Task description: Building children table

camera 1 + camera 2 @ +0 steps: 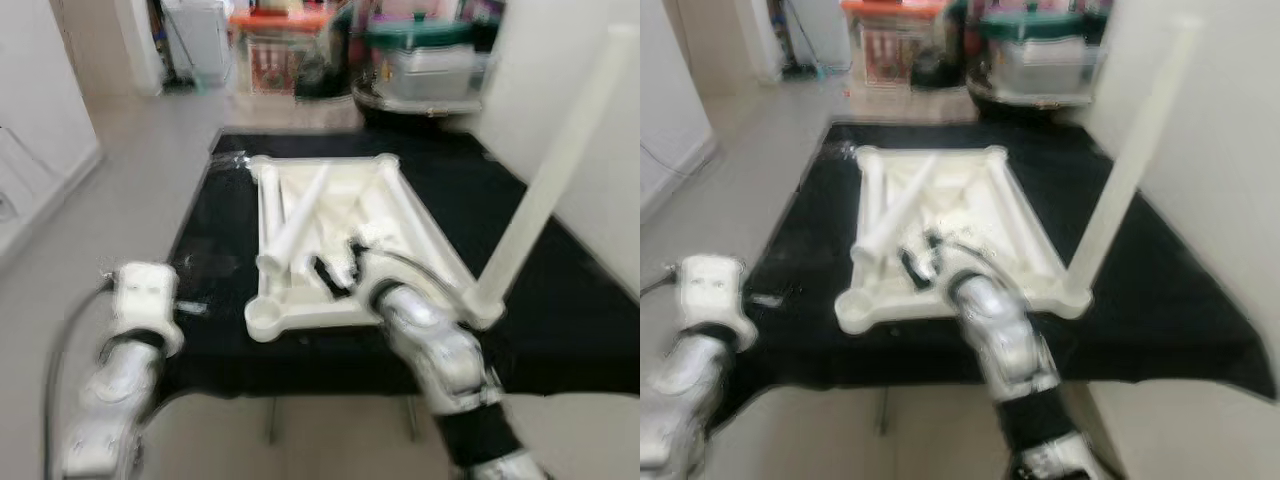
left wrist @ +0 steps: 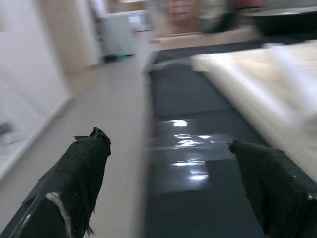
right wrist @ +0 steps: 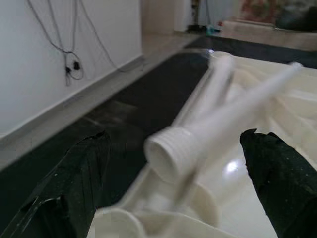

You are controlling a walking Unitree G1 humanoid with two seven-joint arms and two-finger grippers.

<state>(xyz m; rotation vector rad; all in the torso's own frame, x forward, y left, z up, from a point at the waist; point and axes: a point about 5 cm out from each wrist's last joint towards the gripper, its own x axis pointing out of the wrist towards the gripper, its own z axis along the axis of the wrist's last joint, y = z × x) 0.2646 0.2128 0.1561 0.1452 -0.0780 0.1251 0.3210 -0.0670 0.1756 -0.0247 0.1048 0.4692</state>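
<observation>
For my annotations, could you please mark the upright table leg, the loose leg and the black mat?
upright table leg (image 1: 545,185), left eye view, mid-shaft
loose leg (image 3: 171,153), right wrist view, threaded end
black mat (image 1: 570,300), left eye view, bare right part

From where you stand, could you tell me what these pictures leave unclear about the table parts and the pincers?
- Loose legs on the upturned table top: motion blur in both eye views hides their exact count.
- Right pincer: open around a threaded leg end, contact unclear through blur.
- Standing leg: its top is cut off by the edge of the left eye view.
- Left pincer: open over the black mat, fingertips cut off.
</observation>
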